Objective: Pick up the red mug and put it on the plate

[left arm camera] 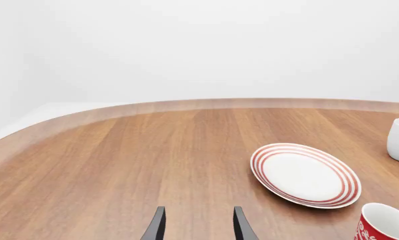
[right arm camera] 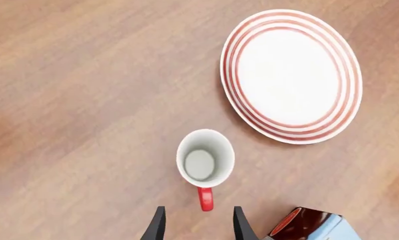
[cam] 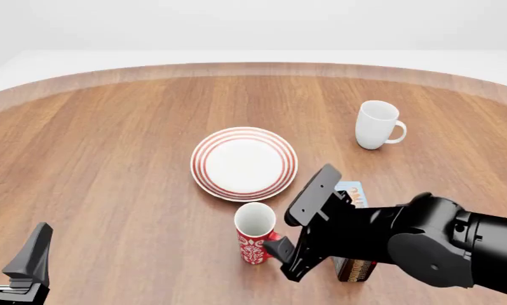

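At the near left corner of the table (cam: 109, 190), the left gripper (cam: 12, 251) sits low w/ its fingers spread apart, nothing between them, well away from everything else. Near edge, right of center: the right gripper (right arm camera: 198, 222) is above the table, pointing down, fingers apart and holding nothing; in the right wrist view the handle (right arm camera: 205, 198) of the red mug (cam: 255, 232) lies just ahead of the gap between the fingertips, not yet between them. The mug stands upright on the wood, white inside, handle turned toward the right arm. Just beside the arm, partly hidden under it, is a small box (cam: 354, 269), light blue top and dark brown side w/ some red; can't tell what it is. Just beyond the mug, close but apart, lies the plate (cam: 244, 163), white w/ red rings round the rim, flat on the table, about mid-table. Farther back and to the right, well apart from the plate, a plain white mug (cam: 377, 124) stands upright, handle facing right.
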Controlling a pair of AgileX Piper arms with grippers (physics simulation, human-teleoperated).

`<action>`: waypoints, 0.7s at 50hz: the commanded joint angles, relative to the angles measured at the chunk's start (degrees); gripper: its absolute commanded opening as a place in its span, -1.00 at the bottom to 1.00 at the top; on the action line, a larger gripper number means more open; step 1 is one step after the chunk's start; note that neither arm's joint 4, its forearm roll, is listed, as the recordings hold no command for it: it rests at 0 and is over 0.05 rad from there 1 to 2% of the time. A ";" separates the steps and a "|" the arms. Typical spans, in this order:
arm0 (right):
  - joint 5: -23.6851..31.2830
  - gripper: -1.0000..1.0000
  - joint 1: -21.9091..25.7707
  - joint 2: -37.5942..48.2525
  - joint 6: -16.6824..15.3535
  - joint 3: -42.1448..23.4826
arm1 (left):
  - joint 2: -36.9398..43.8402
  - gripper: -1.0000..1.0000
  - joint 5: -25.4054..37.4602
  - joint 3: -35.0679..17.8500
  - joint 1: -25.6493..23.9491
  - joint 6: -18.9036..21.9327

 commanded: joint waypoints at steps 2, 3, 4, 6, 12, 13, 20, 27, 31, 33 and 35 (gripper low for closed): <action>-1.74 1.00 0.24 0.46 0.80 1.39 | 0.00 1.00 0.00 0.00 0.00 0.00; -1.98 1.00 0.19 0.51 0.73 1.63 | 0.00 1.00 0.00 0.00 0.00 0.00; -2.15 1.00 0.29 0.62 0.92 1.79 | 0.00 1.00 0.00 0.00 0.00 0.00; -2.44 1.00 0.05 0.95 0.81 1.68 | 0.00 1.00 0.00 0.00 0.00 0.00; -2.85 1.00 0.11 1.39 1.01 1.79 | 0.00 1.00 0.00 0.00 0.00 0.00; -2.85 1.00 0.11 1.39 1.01 1.80 | 0.00 1.00 0.00 0.00 0.00 0.00; -3.46 1.00 -0.10 1.89 1.29 2.21 | 0.00 1.00 0.00 0.00 0.00 0.00; -4.38 1.00 -0.27 2.70 1.47 2.47 | 0.00 1.00 0.00 0.00 0.00 0.00; -5.21 1.00 -0.19 3.42 1.81 2.81 | 0.00 1.00 0.00 0.00 0.00 0.00; -5.87 1.00 -0.20 3.80 2.05 3.26 | 0.00 1.00 0.00 0.00 0.00 0.00; -6.37 1.00 -0.26 4.15 2.27 3.57 | 0.00 1.00 0.00 0.00 0.00 0.00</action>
